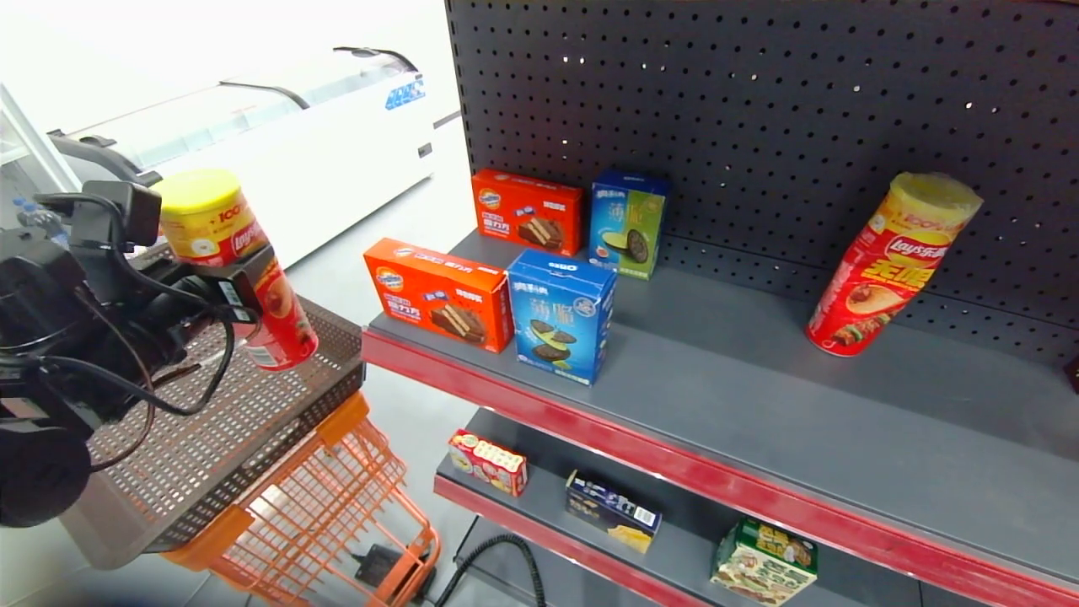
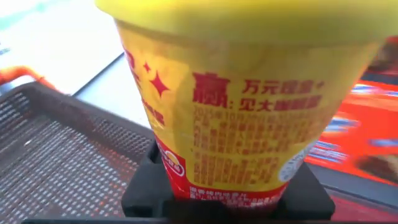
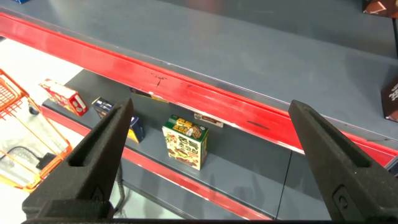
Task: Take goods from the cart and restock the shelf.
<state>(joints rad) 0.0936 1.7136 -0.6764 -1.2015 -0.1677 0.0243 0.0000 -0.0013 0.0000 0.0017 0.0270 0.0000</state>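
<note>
My left gripper (image 1: 244, 287) is shut on a red and yellow chip can (image 1: 236, 261) with a yellow lid, held tilted above the cart's grey mesh tray (image 1: 211, 438), left of the shelf. The left wrist view has the same can (image 2: 236, 106) close up, clamped between black fingers (image 2: 149, 186). A second chip can (image 1: 889, 265) stands in front of the pegboard on the grey shelf (image 1: 759, 405). My right gripper (image 3: 211, 168) is open, empty, hanging in front of the shelf's red edge (image 3: 186, 93).
Orange boxes (image 1: 438, 291) and blue cookie boxes (image 1: 560, 316) stand at the shelf's left end. Lower shelves hold small boxes (image 1: 489, 461), including a green one (image 3: 185, 141). The orange cart (image 1: 312, 514) sits below the mesh tray. A white freezer (image 1: 295, 143) stands behind.
</note>
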